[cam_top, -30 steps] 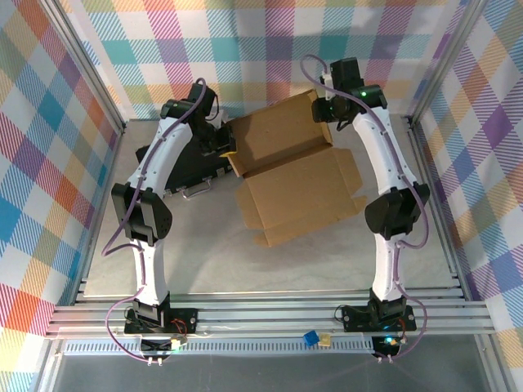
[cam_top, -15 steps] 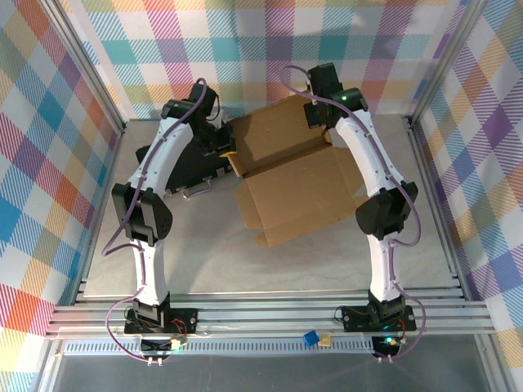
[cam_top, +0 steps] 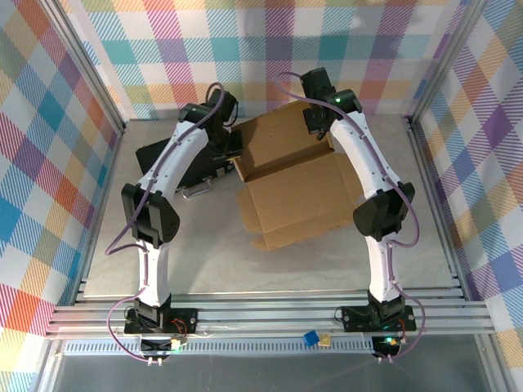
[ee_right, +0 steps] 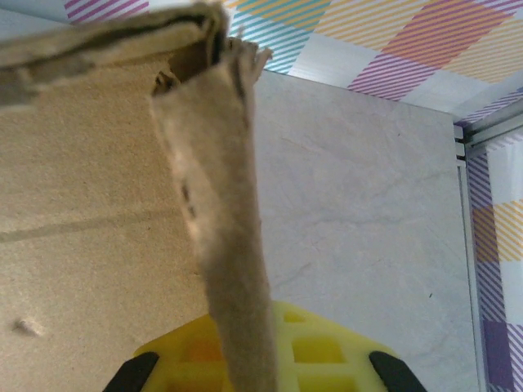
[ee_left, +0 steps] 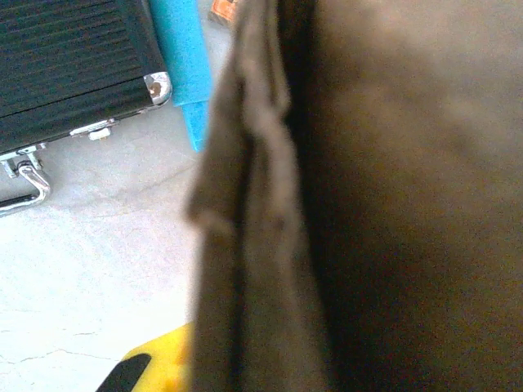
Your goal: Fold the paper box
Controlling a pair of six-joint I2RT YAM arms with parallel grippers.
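**Two grippers, one box, one case**

Left gripper is clenched on the left edge of the paper box. Right gripper is clenched on its far flap. The single box lies open mid-table, with one black case just left.

We stretch both arms up from their bases at the near edge, elbows bowed outward and forearms leaning in toward each other at the far end. Our left arm bends its wrist down and to the right, and the left gripper is pinched tight on the left edge of the box. Our right arm curls its wrist over to the left, with the right gripper clamped on the box's far right flap.
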